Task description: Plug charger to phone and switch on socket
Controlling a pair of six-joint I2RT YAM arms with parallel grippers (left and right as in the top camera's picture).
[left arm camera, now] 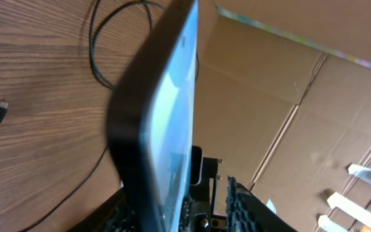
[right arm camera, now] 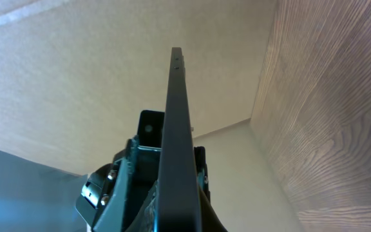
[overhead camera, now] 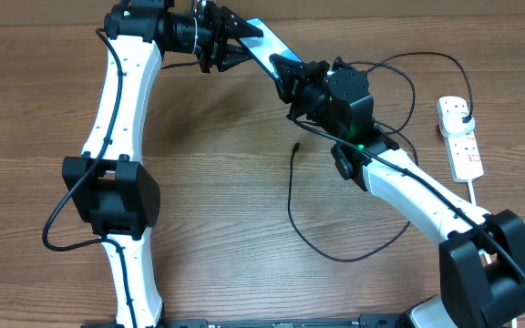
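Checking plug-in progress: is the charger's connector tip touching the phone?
Apart. Overhead shows the connector tip lying on the table, the phone held up well away.

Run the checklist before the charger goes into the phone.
1. Right fingers clamped on phone: ok.
2. Left fingers firmly gripping the phone's other end: not yet.
3. Phone lifted off table: ok.
4. Connector tip lying free on the table, unheld: ok.
5. Plug sitting in socket: ok.
6. Socket switched on: cannot tell.
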